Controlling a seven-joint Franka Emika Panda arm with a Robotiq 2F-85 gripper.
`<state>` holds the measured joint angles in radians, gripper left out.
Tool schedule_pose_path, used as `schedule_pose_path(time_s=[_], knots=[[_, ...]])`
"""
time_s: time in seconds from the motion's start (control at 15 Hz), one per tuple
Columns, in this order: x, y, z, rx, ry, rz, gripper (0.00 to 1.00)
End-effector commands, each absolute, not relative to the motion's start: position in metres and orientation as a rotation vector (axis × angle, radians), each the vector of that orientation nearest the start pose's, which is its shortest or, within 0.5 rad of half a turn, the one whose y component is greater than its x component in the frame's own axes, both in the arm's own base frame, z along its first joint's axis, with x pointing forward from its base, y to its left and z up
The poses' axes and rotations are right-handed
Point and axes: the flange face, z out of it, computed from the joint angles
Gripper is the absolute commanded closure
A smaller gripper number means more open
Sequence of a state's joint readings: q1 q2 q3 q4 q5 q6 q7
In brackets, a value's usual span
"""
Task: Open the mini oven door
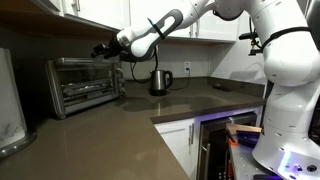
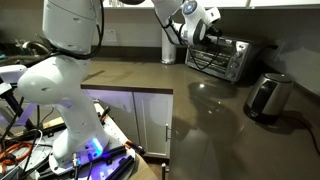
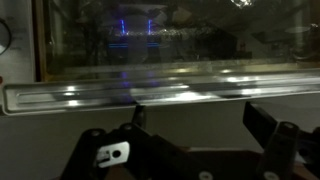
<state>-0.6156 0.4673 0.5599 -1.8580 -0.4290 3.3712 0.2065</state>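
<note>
The arm [image 1: 160, 30] is stretching from the right across the counter [image 1: 120, 130] toward the far left corner, where the oven [image 1: 80, 64] is sitting against the wall, well apart from the kettle [image 1: 158, 80] to its right. In an exterior view the oven [image 2: 225, 60] is showing on the far right, with the wrist just beside its upper front edge.

The door [image 1: 88, 90] is looking shut and upright, its glass facing out over the counter toward the arm. Its long axis is running level, left to right, and so is the handle [image 3: 160, 95], a bright bar crossing the whole wrist view along the door's top edge. The hinge is lying at the bottom, so the door should be swinging outward and down.

The gripper [image 3: 198, 118] is hanging just in front of the handle, released, with its fingers [image 3: 262, 118] spread wide and gripping nothing. In an exterior view the gripper [image 1: 106, 47] is sitting level with the oven's top front corner.

The step in hand looks like the approach to the handle; no grasp is made yet. The next move is calling for closing in until the bar is lying between the fingers, clenching on it, then pulling outward and down in an arc about the bottom hinge, not straight back, which could be dragging the oven along the counter.
</note>
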Motion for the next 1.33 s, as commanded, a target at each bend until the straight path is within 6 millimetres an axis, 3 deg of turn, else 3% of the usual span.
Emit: schedule_pose_path(time_s=[0.0, 0.73, 1.27], knots=[[0.672, -0.055, 0.438, -2.640, 0.016, -1.511, 0.00], [0.644, -0.043, 0.454, -2.791, 0.103, -1.418, 0.00], [0.633, -0.039, 0.445, -2.796, 0.217, -1.374, 0.00]])
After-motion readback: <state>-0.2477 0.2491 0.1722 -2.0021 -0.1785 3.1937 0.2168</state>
